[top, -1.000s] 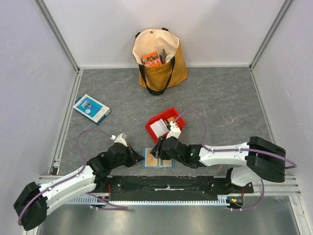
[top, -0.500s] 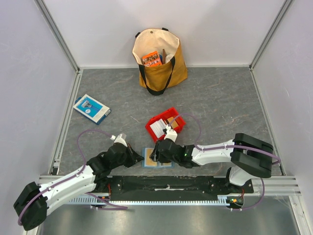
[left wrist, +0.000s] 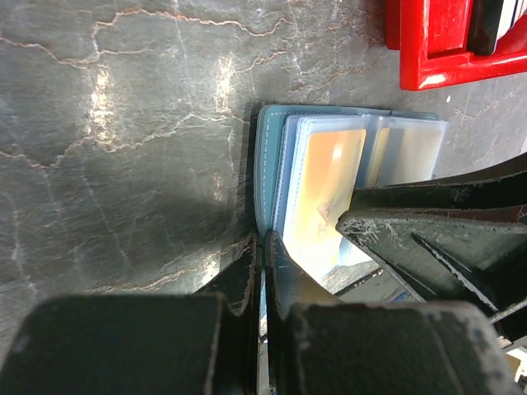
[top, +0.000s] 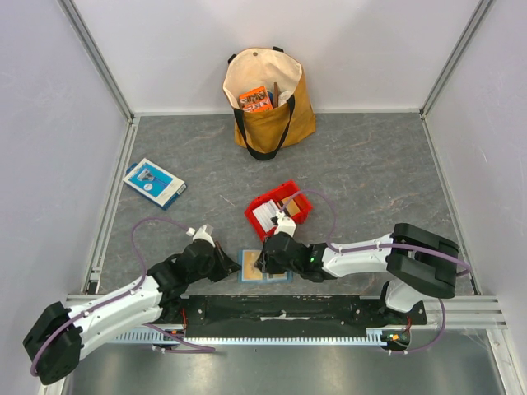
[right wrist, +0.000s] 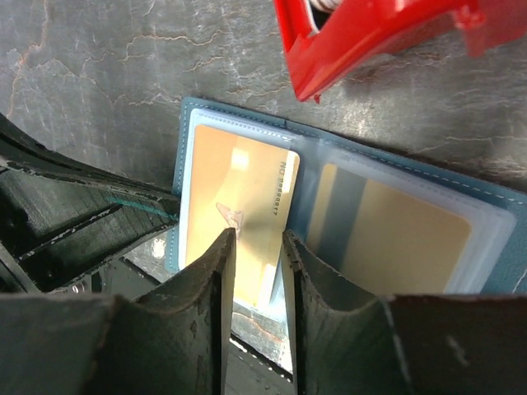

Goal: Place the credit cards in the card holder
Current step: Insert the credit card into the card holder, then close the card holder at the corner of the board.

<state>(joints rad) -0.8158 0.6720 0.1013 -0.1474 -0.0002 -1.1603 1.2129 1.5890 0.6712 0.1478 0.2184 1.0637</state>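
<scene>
The teal card holder lies open on the grey floor near the front edge. One tan credit card sits in its left clear pocket, its near end inside the pocket. A second tan card is in the right pocket. My left gripper is shut on the holder's left edge and pins it. My right gripper hovers over the left card with its jaws a little apart, and nothing is held between them. More cards stand in the red bin.
The red bin sits just behind the holder, close to my right wrist. A blue-and-white flat box lies at the left. A tan tote bag stands at the back wall. A metal rail runs along the front.
My right arm has drawn in toward the left, and its gripper has shifted slightly nearer over the holder's left pocket. The left gripper stays shut on the holder's edge.
</scene>
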